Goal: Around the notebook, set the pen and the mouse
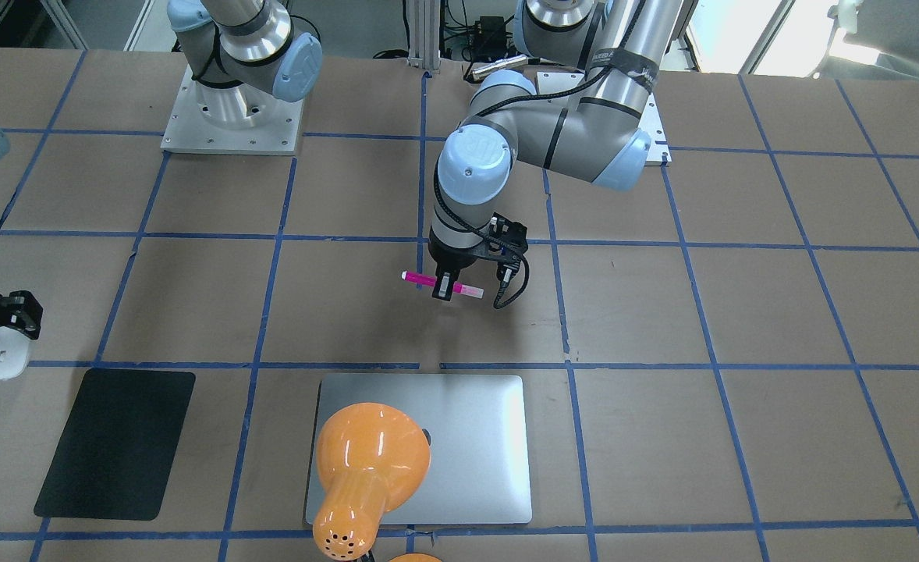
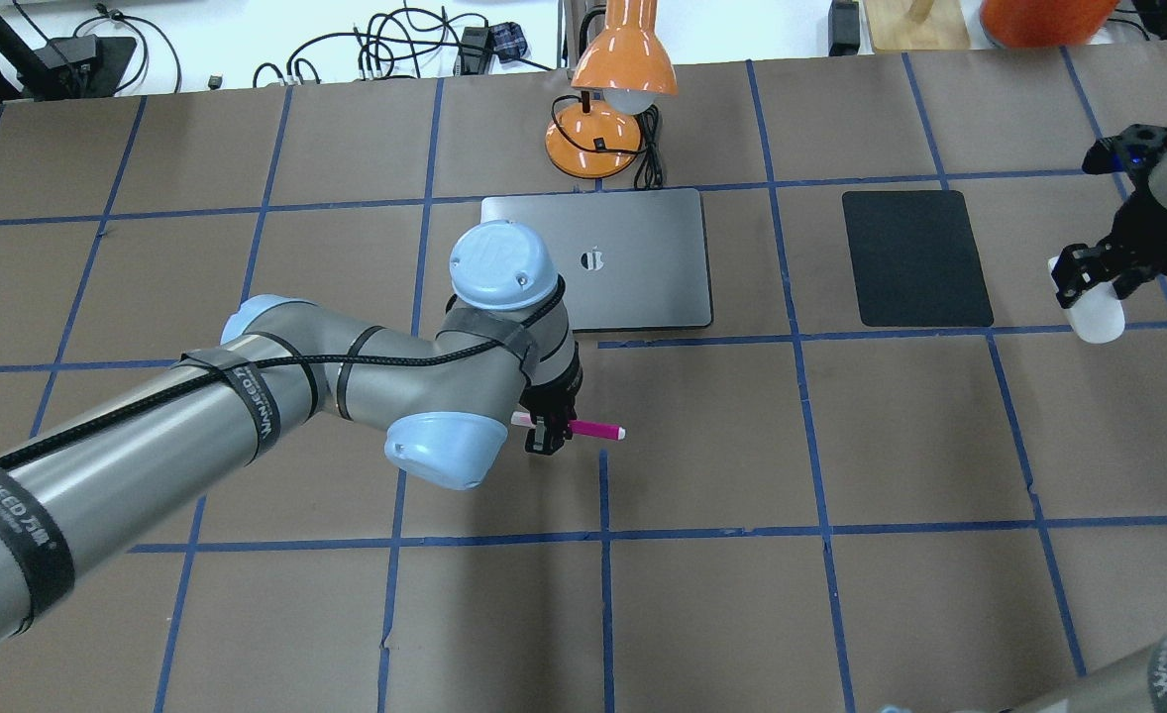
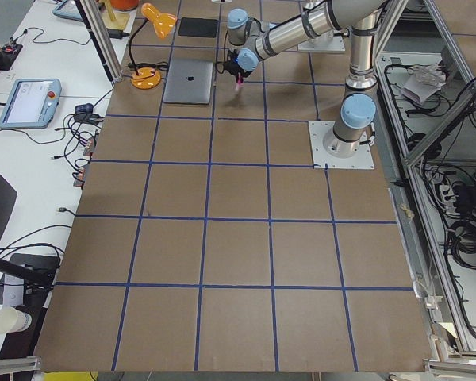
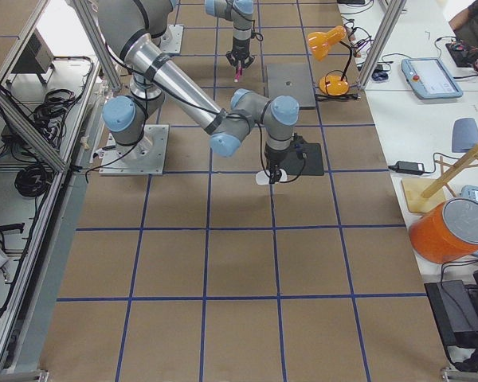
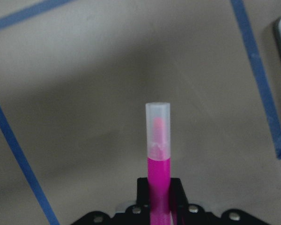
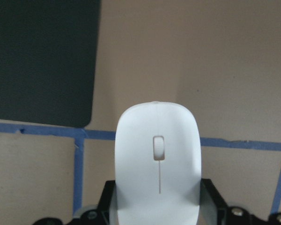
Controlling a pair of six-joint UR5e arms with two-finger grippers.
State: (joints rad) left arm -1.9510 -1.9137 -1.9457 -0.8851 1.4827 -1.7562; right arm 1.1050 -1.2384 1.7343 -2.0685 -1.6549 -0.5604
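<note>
Magenta pen [image 2: 595, 430] hanging over the surface [image 2: 722, 456], left pincer [image 2: 547, 437] gripping it mid-shaft | long axis running parallel to notebook's [image 2: 643, 259] robot-side edge, near it | right pincer [image 2: 1096, 279] clamping mouse [image 2: 1099, 319], black mat [image 2: 915, 257] lying between it and notebook | left arm sitting nearer

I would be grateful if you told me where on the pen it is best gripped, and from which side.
Grip the pen on its pink barrel near the middle, coming straight down from above and pinching across its width. It is slim, straight and level, so a mid-length pinch keeps it balanced; the left gripper holds it just so.
</note>
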